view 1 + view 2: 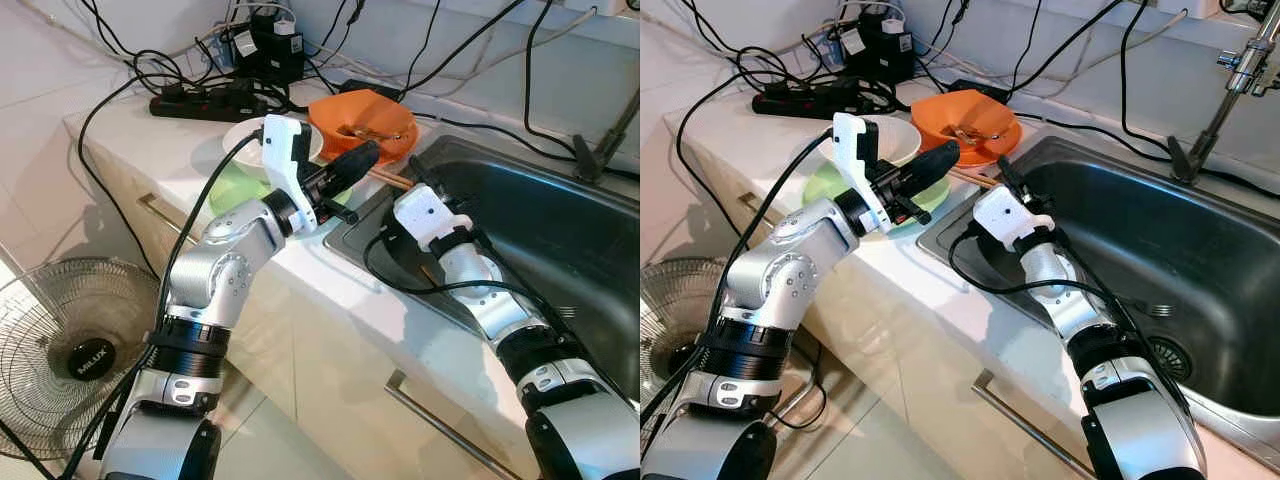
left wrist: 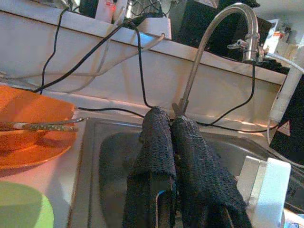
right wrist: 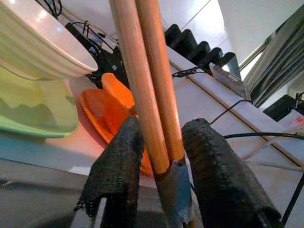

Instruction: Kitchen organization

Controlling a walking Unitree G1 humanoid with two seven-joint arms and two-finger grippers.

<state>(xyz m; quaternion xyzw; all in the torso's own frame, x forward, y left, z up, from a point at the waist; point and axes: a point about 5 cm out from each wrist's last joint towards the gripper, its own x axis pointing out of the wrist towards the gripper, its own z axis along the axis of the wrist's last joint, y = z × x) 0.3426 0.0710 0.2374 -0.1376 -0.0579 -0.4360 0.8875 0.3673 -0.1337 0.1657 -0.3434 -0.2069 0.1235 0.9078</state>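
Chopsticks (image 3: 149, 90) stood pinched in the right gripper (image 3: 161, 156) at the sink's (image 1: 1200, 260) near-left edge. From left: a floor fan (image 1: 70, 350), the pale countertop (image 1: 330, 290) bearing a green plate (image 1: 825, 185), white bowl (image 1: 895, 135) and orange bowl (image 1: 965, 120); the left gripper (image 2: 173, 142) hovered clenched, empty.

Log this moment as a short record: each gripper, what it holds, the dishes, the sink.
left gripper: shut, empty, raised over the counter edge by the dishes
right gripper: shut on chopsticks, at the sink's near corner
dishes: white bowl on green plate; orange bowl on orange plate, utensil inside
sink: steel basin, faucet behind
counter: power strip and cables at the back
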